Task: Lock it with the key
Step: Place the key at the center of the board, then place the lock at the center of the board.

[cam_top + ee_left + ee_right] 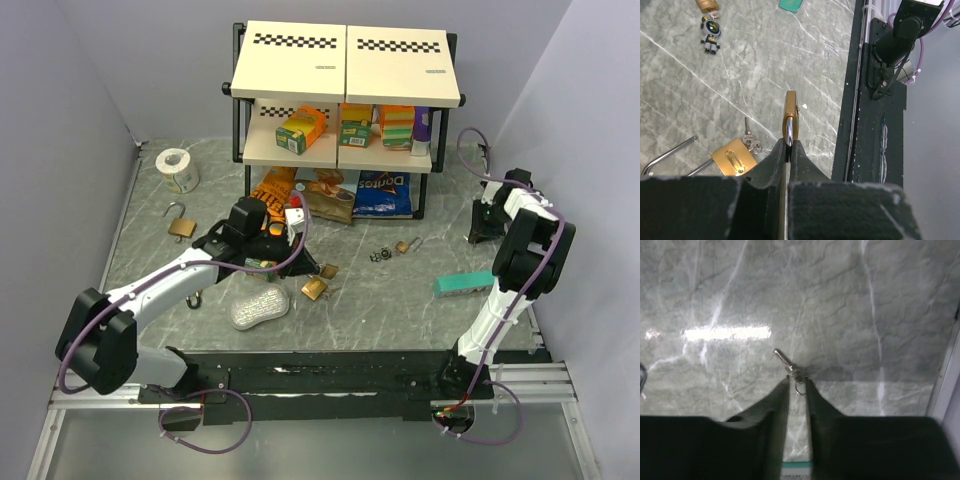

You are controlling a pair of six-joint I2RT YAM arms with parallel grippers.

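Left gripper [789,146]: clenched on the brass padlock [791,116], which stood edge-on with its shackle between the tips.
Right gripper [798,382]: fingers narrowly parted, key [784,360] at their tips; whether they gripped it could not be told.
Under both: marble table [805,60].
Beside the left fingers: open padlock [734,159], lying flat.

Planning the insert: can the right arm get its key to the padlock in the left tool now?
Probably yes. The padlock sticks out past the left tool, and the table between it and the key in the right tool holds only a keychain and small lock, lying low. Keyhole isn't visible.
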